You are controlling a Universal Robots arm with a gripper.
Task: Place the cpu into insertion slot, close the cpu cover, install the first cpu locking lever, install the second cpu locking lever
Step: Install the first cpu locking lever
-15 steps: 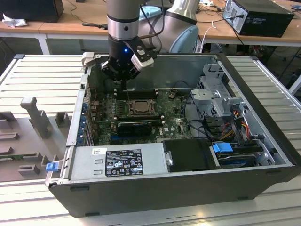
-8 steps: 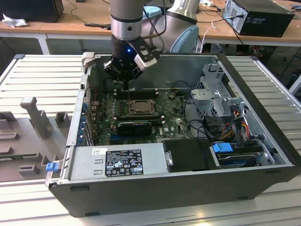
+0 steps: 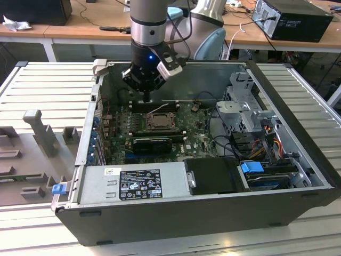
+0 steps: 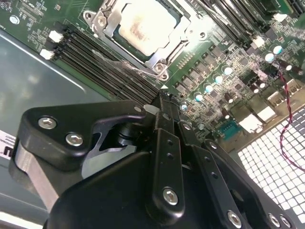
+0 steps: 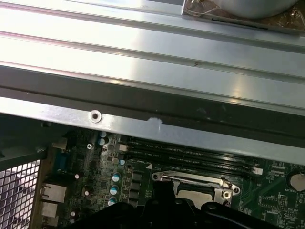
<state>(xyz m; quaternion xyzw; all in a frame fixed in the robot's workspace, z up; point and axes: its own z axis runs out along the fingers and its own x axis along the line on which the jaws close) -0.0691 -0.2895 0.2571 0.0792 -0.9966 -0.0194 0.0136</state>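
At upper centre of the second wrist view, the cpu (image 4: 147, 26) sits in the insertion slot (image 4: 164, 59), cover apparently down. The gripper (image 4: 164, 102), fingers together and empty, hangs just beside the slot's near edge, memory slots (image 4: 102, 59) alongside; room around is tight.

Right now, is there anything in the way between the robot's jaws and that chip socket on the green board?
A raised metal locking lever stands between them. The gripper hangs just above the board, beside the insertion slot. In the second wrist view the cpu already lies in the slot with the cpu cover framing it, and bare memory slots lie between.
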